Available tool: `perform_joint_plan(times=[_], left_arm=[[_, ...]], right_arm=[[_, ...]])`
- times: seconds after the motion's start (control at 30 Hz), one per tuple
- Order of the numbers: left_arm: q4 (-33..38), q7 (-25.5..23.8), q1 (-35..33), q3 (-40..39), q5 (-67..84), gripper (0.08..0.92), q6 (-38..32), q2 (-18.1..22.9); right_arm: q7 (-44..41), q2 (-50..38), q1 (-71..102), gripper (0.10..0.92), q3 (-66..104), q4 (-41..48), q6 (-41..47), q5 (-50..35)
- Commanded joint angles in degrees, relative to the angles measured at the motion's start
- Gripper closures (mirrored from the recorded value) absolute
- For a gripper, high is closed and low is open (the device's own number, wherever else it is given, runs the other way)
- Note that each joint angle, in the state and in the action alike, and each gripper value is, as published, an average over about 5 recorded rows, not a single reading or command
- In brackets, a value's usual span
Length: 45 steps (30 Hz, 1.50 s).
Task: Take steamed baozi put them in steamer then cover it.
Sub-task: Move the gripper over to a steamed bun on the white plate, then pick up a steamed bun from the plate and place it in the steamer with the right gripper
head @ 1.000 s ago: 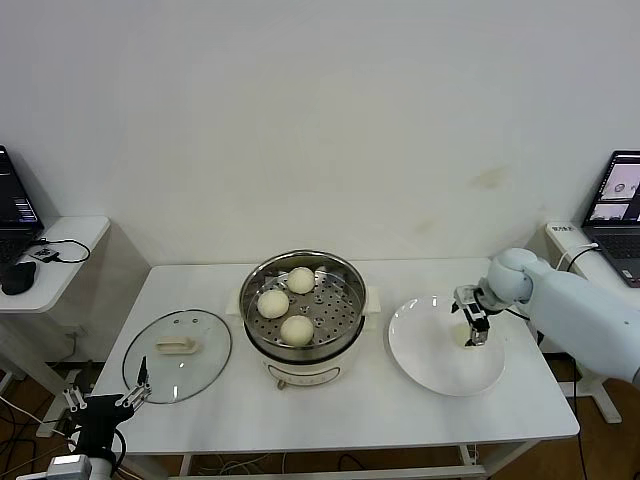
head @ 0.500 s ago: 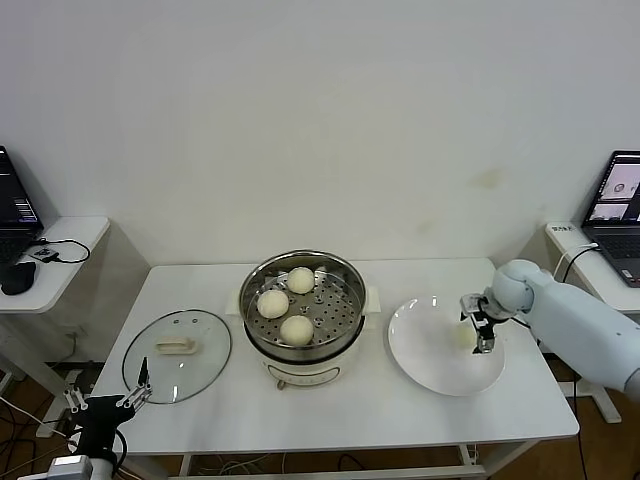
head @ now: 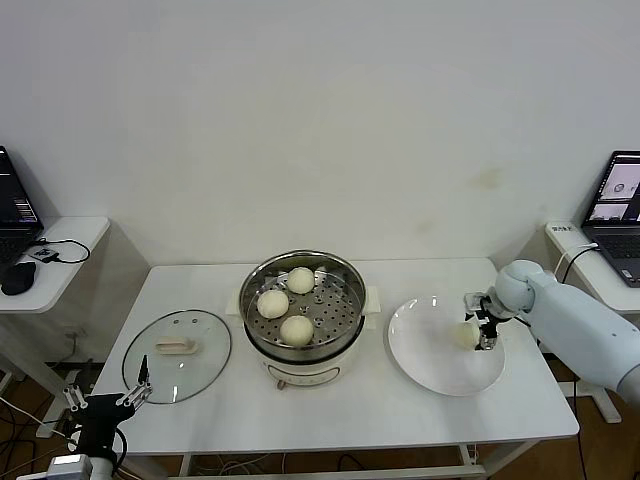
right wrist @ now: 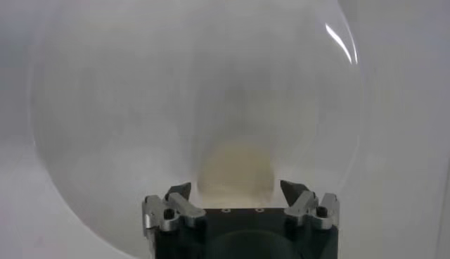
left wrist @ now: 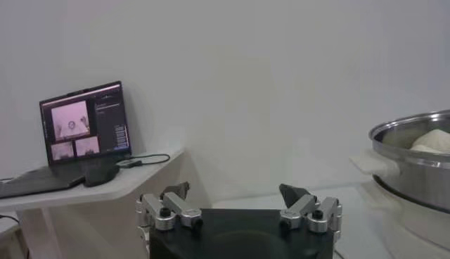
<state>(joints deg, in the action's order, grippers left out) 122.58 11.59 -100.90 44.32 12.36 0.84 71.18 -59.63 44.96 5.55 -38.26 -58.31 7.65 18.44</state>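
The right gripper point(head: 480, 331) straddles the last baozi point(head: 466, 334) on the white plate point(head: 430, 365), its fingers apart beside it; the left gripper point(head: 140, 385) waits open near the cover point(head: 178, 355).

No readable text anywhere; the laptop screens point(head: 623, 193) perhaps carry lettering, but it is too small to make out.

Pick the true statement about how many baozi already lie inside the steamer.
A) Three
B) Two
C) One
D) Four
A: the head view shows three baozi on the perforated tray of the steamer, while the fourth baozi sits on the plate at the right claw.
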Motion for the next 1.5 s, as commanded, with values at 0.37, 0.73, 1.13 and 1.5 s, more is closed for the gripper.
perform_joint_plan(times=[0.37,0.73,1.13,1.5], left_arm=[[0.19,0.05,-0.25,0.16,0.0,0.177,0.01,-0.01],[0.6,-0.07,0.15,-0.03,-0.01,0.177,0.26,-0.23],[0.65,-0.12,1.35,-1.8,-0.22,0.177,0.49,-0.66],[0.19,0.08,1.23,-1.49,0.09,0.177,0.18,-0.98]], right_arm=[[-0.08,0.68,0.23,0.42,0.66,0.36,-0.05,0.4],[-2.14,-4.5,-11.49,0.445,-7.3,-10.42,3.72,-8.0],[-2.4,-2.51,-39.08,0.439,-24.05,-21.08,10.79,-25.18],[6.33,9.17,-41.63,0.431,-29.48,-23.05,23.9,-40.45]])
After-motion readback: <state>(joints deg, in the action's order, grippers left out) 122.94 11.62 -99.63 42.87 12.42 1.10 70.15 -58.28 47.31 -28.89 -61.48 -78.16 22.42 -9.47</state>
